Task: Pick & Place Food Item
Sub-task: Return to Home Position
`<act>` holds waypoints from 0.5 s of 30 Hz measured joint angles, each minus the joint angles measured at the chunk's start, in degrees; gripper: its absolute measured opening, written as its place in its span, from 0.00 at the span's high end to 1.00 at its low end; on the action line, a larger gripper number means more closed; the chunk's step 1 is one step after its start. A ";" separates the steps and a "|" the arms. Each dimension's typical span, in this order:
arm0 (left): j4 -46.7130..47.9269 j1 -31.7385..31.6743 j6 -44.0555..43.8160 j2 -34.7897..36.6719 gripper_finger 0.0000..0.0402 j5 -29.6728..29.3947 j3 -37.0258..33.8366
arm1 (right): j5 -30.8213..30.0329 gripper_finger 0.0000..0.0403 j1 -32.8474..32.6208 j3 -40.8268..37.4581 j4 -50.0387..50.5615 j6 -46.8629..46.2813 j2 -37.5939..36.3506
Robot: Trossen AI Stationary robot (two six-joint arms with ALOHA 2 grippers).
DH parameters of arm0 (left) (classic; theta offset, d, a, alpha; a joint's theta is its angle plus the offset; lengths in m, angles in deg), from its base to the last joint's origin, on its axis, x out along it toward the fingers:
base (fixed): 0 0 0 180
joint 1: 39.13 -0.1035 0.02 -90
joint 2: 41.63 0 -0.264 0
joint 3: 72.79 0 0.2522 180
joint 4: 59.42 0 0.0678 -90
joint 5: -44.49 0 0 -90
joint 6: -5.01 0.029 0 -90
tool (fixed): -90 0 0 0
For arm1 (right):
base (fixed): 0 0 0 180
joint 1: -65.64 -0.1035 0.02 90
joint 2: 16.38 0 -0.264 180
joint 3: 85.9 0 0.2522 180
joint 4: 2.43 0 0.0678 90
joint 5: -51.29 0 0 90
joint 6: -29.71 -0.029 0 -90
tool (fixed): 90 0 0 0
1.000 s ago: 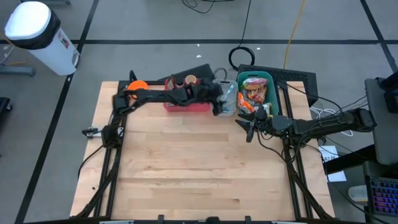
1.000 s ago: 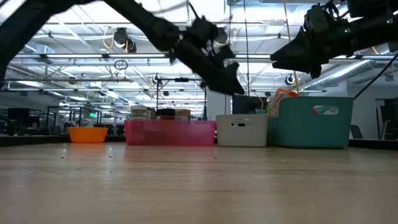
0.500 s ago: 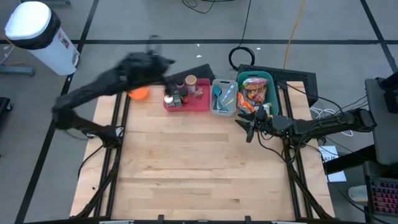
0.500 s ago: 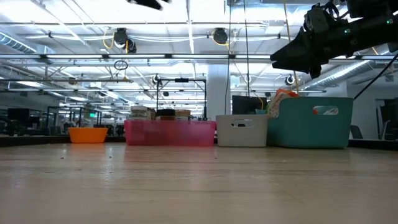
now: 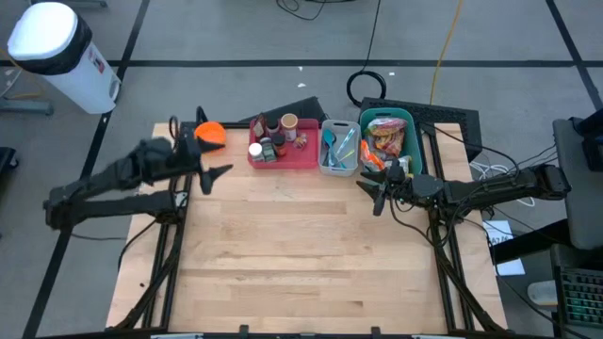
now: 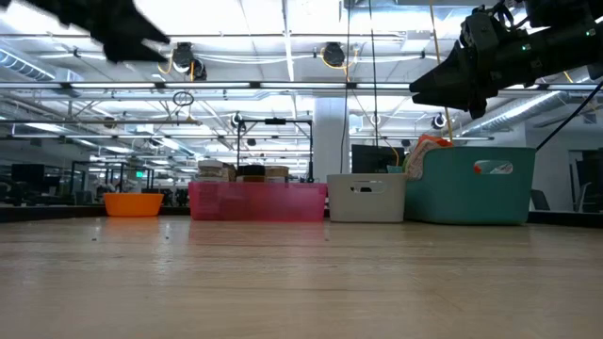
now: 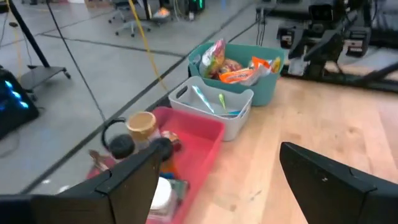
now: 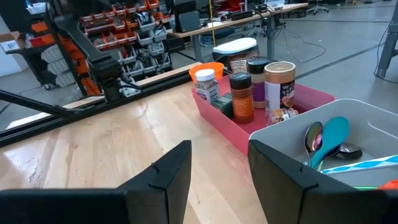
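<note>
Above the light wooden worktop's (image 5: 283,245) left rear corner, left end effector (image 5: 199,151) hangs with its fingers spread wide and nothing between them, beside the orange plastic bowl (image 5: 211,136). Right end effector (image 5: 370,195) is parted and empty, raised near the teal plastic bin (image 5: 413,132) of snack packets (image 5: 384,137). White plastic bin (image 5: 325,169), between the teal bin and the pink plastic tray (image 5: 301,158) of spice jars (image 5: 268,146), holds the coloured plastic spoons (image 5: 329,143), long axes along the bin's length. Jar labels are too small to read.

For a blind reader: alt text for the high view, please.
Orange bowl, red tray, white bin and teal bin line the table's far edge. Left arm hovers by the bowl, right arm by the teal bin, jaws open.
</note>
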 joint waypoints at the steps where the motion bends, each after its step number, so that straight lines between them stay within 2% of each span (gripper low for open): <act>1: -3.09 0.10 -1.32 2.71 0.18 0.02 -4.29 | 0.02 0.63 0.00 0.00 0.00 0.00 0.00; 5: -16.22 0.91 -6.62 11.54 0.18 0.09 -20.28 | -0.01 0.62 0.07 0.00 0.03 3.40 0.00; 9: -29.38 2.50 -8.85 16.98 0.17 0.49 -33.72 | 0.02 0.62 0.11 0.00 0.52 7.17 0.00; 12: -35.47 3.82 -8.87 19.88 0.18 0.51 -39.86 | 0.02 0.63 0.40 0.00 0.67 9.09 -0.43; 15: -35.85 4.50 -9.00 22.55 0.19 0.10 -42.12 | 0.00 0.62 0.59 -0.75 -0.01 11.70 -3.31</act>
